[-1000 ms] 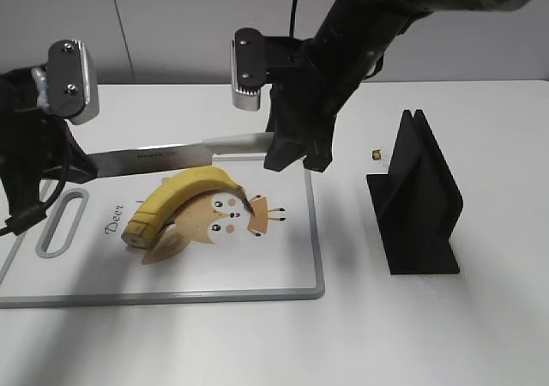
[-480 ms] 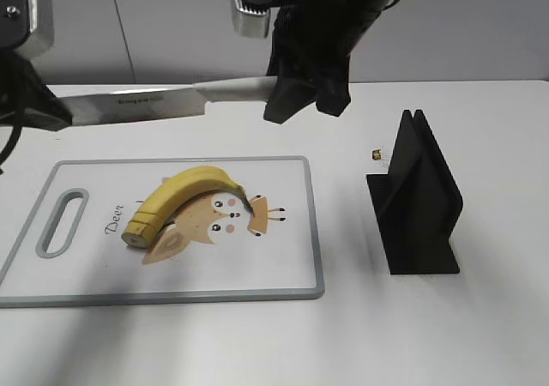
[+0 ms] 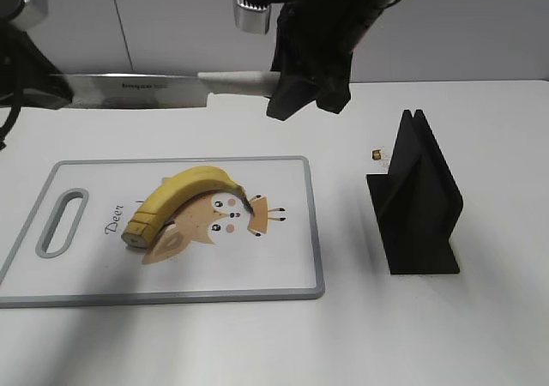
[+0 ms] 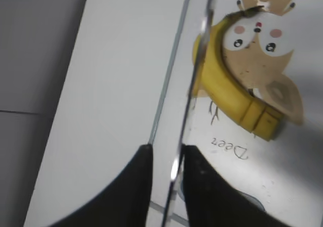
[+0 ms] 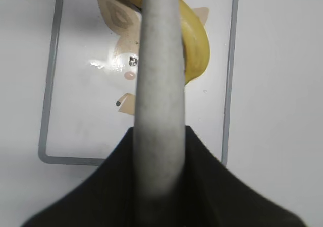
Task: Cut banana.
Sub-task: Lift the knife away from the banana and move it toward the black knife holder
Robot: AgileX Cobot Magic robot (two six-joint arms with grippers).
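Banana (image 3: 184, 199) is lying partly cut on the board (image 3: 283, 274), at 7 o'clock from the right hand (image 3: 300, 90). That hand is clamping the knife (image 3: 163, 90) handle; the left hand (image 4: 164, 161) is letting go of the blade tip. Risk: the curved fruit rolling under an off-centre cut, and the blade slipping.

The white table (image 3: 446, 334) carries a white cutting board (image 3: 257, 270) with a grey rim on the left. A black stand (image 3: 420, 206) is well apart on the right, and a small brown thing (image 3: 376, 154) lies just beside it.
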